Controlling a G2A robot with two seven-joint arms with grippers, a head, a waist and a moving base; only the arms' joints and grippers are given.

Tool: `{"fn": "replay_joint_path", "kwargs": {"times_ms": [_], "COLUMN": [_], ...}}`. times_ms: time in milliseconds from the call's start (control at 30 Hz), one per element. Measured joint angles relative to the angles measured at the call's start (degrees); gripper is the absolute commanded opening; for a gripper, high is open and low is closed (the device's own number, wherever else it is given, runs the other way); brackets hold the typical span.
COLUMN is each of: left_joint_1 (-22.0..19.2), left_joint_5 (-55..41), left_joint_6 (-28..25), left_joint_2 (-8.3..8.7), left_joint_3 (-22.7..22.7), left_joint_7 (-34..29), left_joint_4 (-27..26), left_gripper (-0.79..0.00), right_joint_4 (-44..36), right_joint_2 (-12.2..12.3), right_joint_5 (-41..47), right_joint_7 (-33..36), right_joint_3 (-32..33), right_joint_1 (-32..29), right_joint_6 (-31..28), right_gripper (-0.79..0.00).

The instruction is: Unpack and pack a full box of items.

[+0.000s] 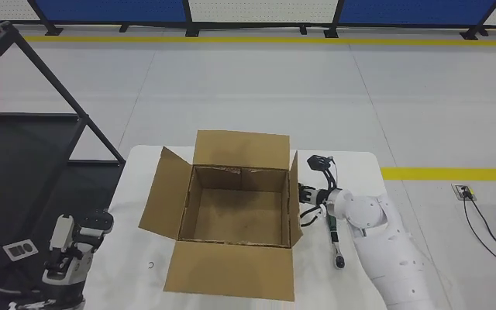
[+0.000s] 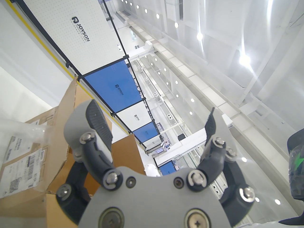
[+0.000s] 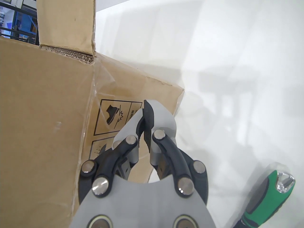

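Risks shoving the box (image 3: pixel 47 119) just ahead of the shut, empty right hand (image 3: pixel 144 121), or rolling the green-handled tool (image 3: pixel 263 198) beside it off the bench (image 3: pixel 225 72); left hand (image 2: pixel 154 117) wide.

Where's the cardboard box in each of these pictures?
Top view: cardboard box, open, at picture centre.
Left wrist view: its flap behind the open left tool.
Right wrist view: its outer wall beside the shut right tool.
Shared landmark: blue panels in top view, also left wrist view.
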Motion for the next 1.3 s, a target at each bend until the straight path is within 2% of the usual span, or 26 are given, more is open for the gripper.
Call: {"fn": "replay_joint_path", "kwargs": {"times_ms": [200,300,333,367,400,467,567,733,800,867,900,933,967,1067,1300], "left_joint_1": [0.6,0.7,0.7,0.6,0.5,0.2,-0.7,-2.5,-3.2,-3.7,-4.0,-4.2,-4.3,-4.6,-5.0], "left_joint_5": [-0.8,-1.2,-1.3,-1.3,-1.4,-1.2,-0.7,0.4,0.9,1.3,1.5,1.6,1.7,2.0,2.2], "left_joint_6": [-0.5,-0.7,-0.6,-0.6,-0.4,-0.1,0.6,1.8,2.3,2.7,2.8,2.9,3.0,3.2,3.6], "left_joint_2": [-0.07,-0.09,-0.09,-0.09,-0.09,-0.06,0.01,0.15,0.2,0.23,0.25,0.26,0.27,0.3,0.33], "left_joint_3": [-0.6,-0.8,-0.8,-0.7,-0.6,-0.2,0.6,2.2,2.8,3.3,3.5,3.7,3.8,4.1,5.0], "left_joint_7": [0.0,-0.1,-0.2,-0.3,-0.6,-1.1,-1.9,-3.3,-3.6,-3.8,-3.8,-3.9,-3.9,-3.8,-3.7], "left_joint_4": [0.1,0.4,0.4,0.4,0.5,0.5,0.4,0.3,0.4,0.4,0.5,0.5,0.5,0.7,0.5], "left_gripper": [0.0,0.0,0.0,0.0,0.0,0.0,0.0,0.0,0.0,0.0,0.0,0.0,0.0,0.0,0.0], "right_joint_4": [2.3,1.0,-0.1,-1.6,-4.0,-8.8,-18.4,-33.1,-37.3,-40.2,-41.8,-42.8,-43.8,-46.5,-46.6], "right_joint_2": [0.0,0.4,0.7,1.0,1.4,2.1,3.2,4.4,4.8,5.1,5.2,5.3,5.4,5.7,5.7], "right_joint_5": [0.0,-0.8,-1.4,-2.0,-3.1,-4.7,-7.8,-12.7,-14.4,-15.6,-16.2,-16.6,-16.9,-18.3,-18.3], "right_joint_7": [-0.6,-1.0,-0.8,-0.5,-0.1,0.7,2.4,5.7,6.8,7.4,7.5,7.5,7.5,7.2,7.2], "right_joint_3": [-1.8,-1.3,-0.9,-0.3,0.7,2.3,5.1,9.0,10.3,11.2,11.8,12.2,12.6,13.6,13.6], "right_joint_1": [2.3,2.0,1.4,0.7,-0.7,-3.3,-8.9,-18.1,-21.2,-23.5,-24.8,-25.8,-26.7,-29.2,-29.2], "right_joint_6": [0.4,0.4,0.1,0.0,0.1,0.7,3.8,9.1,10.3,11.0,11.6,12.0,12.3,13.2,13.1], "right_gripper": [-0.785,-0.785,-0.757,-0.674,-0.603,-0.539,-0.523,-0.437,-0.372,-0.268,-0.191,-0.058,0.0,0.0,0.0]}}
